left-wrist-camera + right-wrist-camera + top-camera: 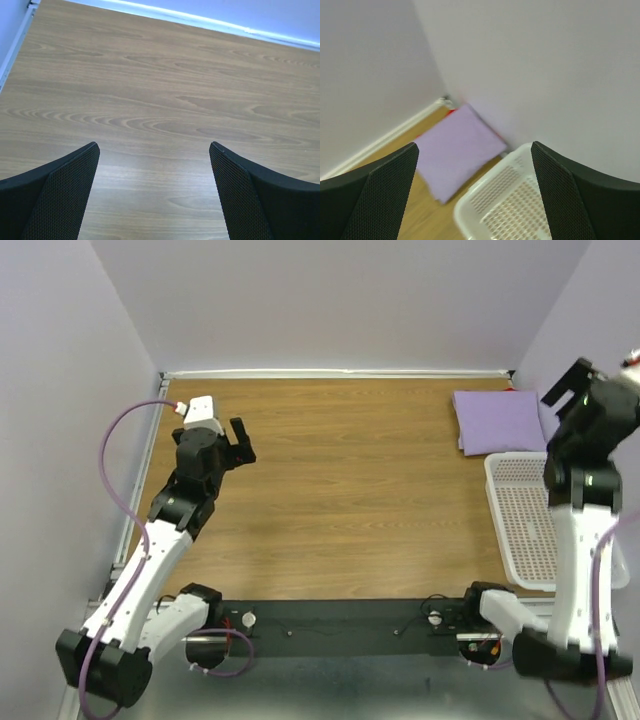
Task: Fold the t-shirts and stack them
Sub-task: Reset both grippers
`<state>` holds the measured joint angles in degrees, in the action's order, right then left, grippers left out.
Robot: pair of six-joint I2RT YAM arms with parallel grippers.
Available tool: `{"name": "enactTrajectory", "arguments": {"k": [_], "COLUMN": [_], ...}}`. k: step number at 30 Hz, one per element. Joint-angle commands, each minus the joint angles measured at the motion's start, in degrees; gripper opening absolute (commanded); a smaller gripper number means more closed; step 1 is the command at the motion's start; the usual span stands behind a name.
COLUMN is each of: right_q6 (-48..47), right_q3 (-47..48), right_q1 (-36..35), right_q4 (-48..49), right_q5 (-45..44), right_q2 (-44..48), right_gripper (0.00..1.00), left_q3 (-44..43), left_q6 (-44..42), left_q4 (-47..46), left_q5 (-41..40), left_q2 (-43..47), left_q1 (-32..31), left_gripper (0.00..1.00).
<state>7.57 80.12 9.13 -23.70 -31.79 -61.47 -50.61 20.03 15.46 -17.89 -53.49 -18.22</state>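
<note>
From above, we see the folded lavender shirt point(498, 420) just behind the basket point(520, 525), in the table's point(350, 490) far right corner. The left gripper point(238, 443) hangs well left of the basket.

Left wrist: its jaws stand spread with nothing between, and bare table runs to the far edge.

Right wrist: the right gripper point(475, 147), spread and empty, hangs above the basket with walls point(545, 75) close. A red shirt point(451, 113) shows at the lavender one's border.
</note>
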Motion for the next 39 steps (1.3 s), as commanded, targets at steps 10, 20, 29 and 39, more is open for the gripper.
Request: {"name": "enactTrajectory", "arguments": {"k": [10, 20, 29, 39], "right_q6": [0.60, 1.22, 0.16, 0.25], "right_q3": [-20.26, -22.54, -25.97, -26.68], "right_q1": [-7.28, -10.53, -14.75, -18.35], "right_q4": [-8.99, -12.68, -12.59, -12.42], "right_q5": [6.13, 6.13, 8.76, 10.87], "right_q2": [43.36, 46.53, 48.46, 48.64], "right_gripper": [1.00, 1.00, 1.00, 1.00], "left_q3": [3.14, 17.02, 20.81, 21.34], "left_q6": [5.81, 6.69, 3.70, 2.73], "left_q4": [2.74, -5.35, -5.44, -5.97], "left_q5": [-12.69, -20.16, -19.37, -20.08], "left_q2": [19.66, 43.62, 52.09, 51.74], "left_q1": [0.20, 0.20, 0.20, 0.20], "left_gripper": [0.99, 0.99, 0.99, 0.99]}}
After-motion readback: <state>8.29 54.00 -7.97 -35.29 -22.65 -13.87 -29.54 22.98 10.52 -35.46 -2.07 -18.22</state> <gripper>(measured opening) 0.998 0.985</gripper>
